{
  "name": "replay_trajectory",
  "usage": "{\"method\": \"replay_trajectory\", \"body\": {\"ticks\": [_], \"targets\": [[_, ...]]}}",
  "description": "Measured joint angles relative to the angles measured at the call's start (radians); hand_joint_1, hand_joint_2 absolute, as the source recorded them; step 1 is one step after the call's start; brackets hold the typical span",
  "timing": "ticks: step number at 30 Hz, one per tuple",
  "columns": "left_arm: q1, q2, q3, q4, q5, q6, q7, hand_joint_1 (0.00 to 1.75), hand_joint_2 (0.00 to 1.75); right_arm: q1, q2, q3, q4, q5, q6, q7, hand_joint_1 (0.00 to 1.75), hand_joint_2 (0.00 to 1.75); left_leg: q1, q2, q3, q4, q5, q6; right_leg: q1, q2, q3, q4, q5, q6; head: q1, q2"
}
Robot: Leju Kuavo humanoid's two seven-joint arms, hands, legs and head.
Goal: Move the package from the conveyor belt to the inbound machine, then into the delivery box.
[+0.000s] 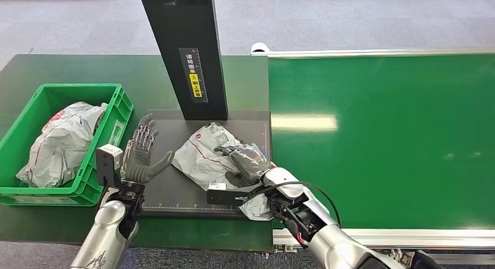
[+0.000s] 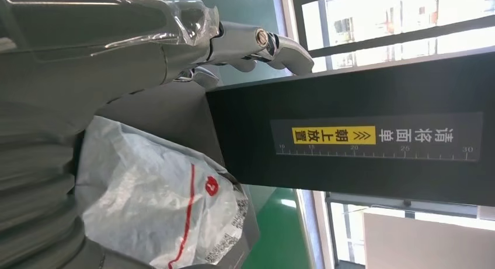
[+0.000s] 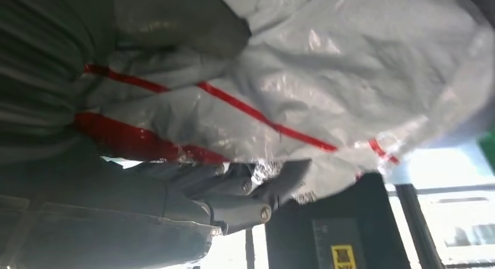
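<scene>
Packages (image 1: pixel 201 155): two (one in crate (image 1: pixel 119 114))

You get bright, even overhead light with a white glare patch on the green conveyor belt (image 1: pixel 303 123), while both wrist views show blown-out windows and close-up blur.

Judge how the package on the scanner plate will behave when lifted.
Probably floppy: the package is a wrinkled plastic bag that sags around the right hand. Likely slippery, given its glossy film. Seems light, since it lies loosely crumpled.
</scene>
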Motion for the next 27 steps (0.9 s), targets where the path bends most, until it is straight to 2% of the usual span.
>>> {"method": "replay_trajectory", "body": {"ticks": [5,14,21,24,27], "targets": [[-0.017,0.001,-0.007,0.022,0.009,-0.001,-0.007,0.0,1.75,0.009,-0.001,-0.068,-0.009,-0.112,0.032,-0.093,0.0,1.75,0.0,0.0,0.0,0.0,0.0,0.0,0.0,0.0,0.0,0.0,0.0,0.0,0.0,0.0],[-0.024,0.007,-0.022,0.052,0.025,-0.012,-0.021,0.0,1.75,0.053,-0.012,-0.249,-0.097,-0.483,0.298,-0.277,0.0,1.75,0.0,0.0,-0.001,0.0,0.0,0.0,0.0,0.0,0.0,0.0,0.0,0.0,0.0,0.0],[-0.022,0.019,-0.027,0.058,0.041,-0.024,-0.027,0.0,1.75,0.079,-0.034,-0.382,-0.186,-0.75,0.43,-0.278,0.0,1.75,0.0,-0.001,-0.001,0.0,0.0,0.0,0.0,0.0,0.0,0.0,0.0,0.0,0.0,0.0],[-0.014,0.022,-0.034,0.058,0.057,-0.041,-0.026,0.0,1.75,0.088,-0.039,-0.447,-0.215,-0.888,0.448,-0.257,0.0,1.75,0.0,-0.001,-0.001,0.0,0.0,0.0,0.0,0.0,0.0,0.0,0.0,0.0,0.0,0.0],[-0.002,0.023,-0.043,0.057,0.067,-0.052,-0.024,0.0,1.75,0.094,-0.045,-0.498,-0.241,-0.943,0.445,-0.247,0.0,1.75,0.0,0.0,-0.001,0.0,0.0,0.0,0.0,0.0,0.0,0.0,0.0,0.0,0.0,0.0]]}}
